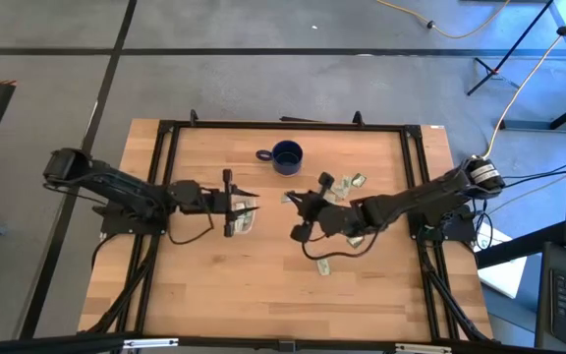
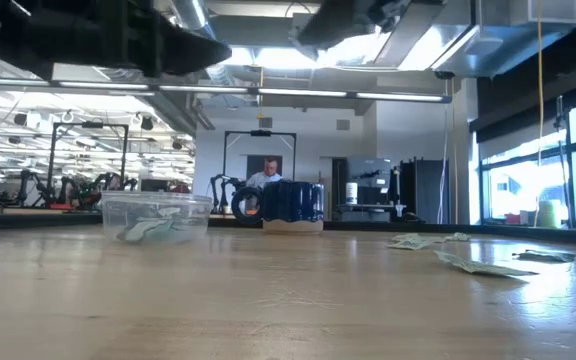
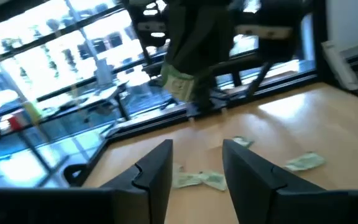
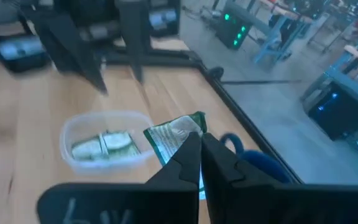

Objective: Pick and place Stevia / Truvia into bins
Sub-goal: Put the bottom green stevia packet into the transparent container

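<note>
The clear tub [image 1: 246, 220] [image 4: 104, 148] [image 2: 156, 215] stands on the table left of centre and holds a few pale green sachets [image 4: 103, 145]. My left gripper [image 1: 247, 204] [image 3: 197, 149] hovers open above the tub. My right gripper [image 1: 288, 200] [image 4: 199, 138] is in the air just right of the tub, shut on one green-and-white sachet [image 4: 176, 135] [image 3: 179, 84]. Loose sachets lie flat on the table's right half [image 1: 347, 184] [image 1: 324, 265] [image 2: 483, 267] [image 3: 197, 180]. My right gripper pinches the sachet between its two shut fingers at its near edge [image 4: 191, 140]. The fingers slant down from the table's right side. The sachet is lifted clear of the table and sticks out past the fingertips toward the tub.
A dark blue mug [image 1: 285, 155] [image 2: 290, 200] stands near the far edge, behind both grippers. A black frame [image 1: 283, 125] runs around the wooden table top. A person sits in the room beyond the table, in the low view.
</note>
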{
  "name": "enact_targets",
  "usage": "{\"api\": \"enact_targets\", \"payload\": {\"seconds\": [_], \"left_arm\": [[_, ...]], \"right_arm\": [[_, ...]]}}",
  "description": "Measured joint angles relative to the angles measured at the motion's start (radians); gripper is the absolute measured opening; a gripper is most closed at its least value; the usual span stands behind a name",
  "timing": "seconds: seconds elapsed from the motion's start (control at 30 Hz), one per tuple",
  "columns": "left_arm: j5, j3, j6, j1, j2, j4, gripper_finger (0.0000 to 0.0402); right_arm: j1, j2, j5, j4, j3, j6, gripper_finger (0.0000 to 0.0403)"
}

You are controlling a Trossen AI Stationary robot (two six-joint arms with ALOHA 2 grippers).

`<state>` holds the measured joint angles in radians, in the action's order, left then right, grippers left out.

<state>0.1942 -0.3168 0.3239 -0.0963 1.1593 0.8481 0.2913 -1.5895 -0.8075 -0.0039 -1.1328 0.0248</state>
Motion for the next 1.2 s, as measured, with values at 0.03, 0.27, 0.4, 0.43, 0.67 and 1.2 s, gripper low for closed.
{"api": "enact_targets", "payload": {"seconds": [0.03, 0.27, 0.4, 0.43, 0.67, 1.2], "left_arm": [[0.022, 0.0, 0.001, 0.0, 0.024, 0.026, 0.014], [0.071, -0.08, -0.064, 0.0, 0.164, 0.076, 0.0156], [0.103, -0.137, -0.074, 0.0, 0.223, 0.075, 0.0157], [0.12, -0.147, -0.074, 0.0, 0.234, 0.074, 0.0156], [0.211, -0.167, -0.052, 0.0, 0.249, 0.071, 0.0155], [0.207, -0.168, -0.014, 0.0, 0.244, 0.076, 0.0089]], "right_arm": [[-0.008, -0.007, 0.005, 0.024, 0.0, -0.019, 0.0007], [-0.051, -0.085, 0.017, 0.254, 0.0, -0.14, 0.0007], [-0.064, -0.126, 0.024, 0.339, 0.0, -0.183, 0.0007], [-0.065, -0.13, 0.023, 0.34, 0.0, -0.187, 0.0007], [-0.065, -0.136, 0.023, 0.345, 0.0, -0.186, 0.0007], [-0.065, -0.136, 0.023, 0.316, 0.0, -0.162, 0.0007]]}}
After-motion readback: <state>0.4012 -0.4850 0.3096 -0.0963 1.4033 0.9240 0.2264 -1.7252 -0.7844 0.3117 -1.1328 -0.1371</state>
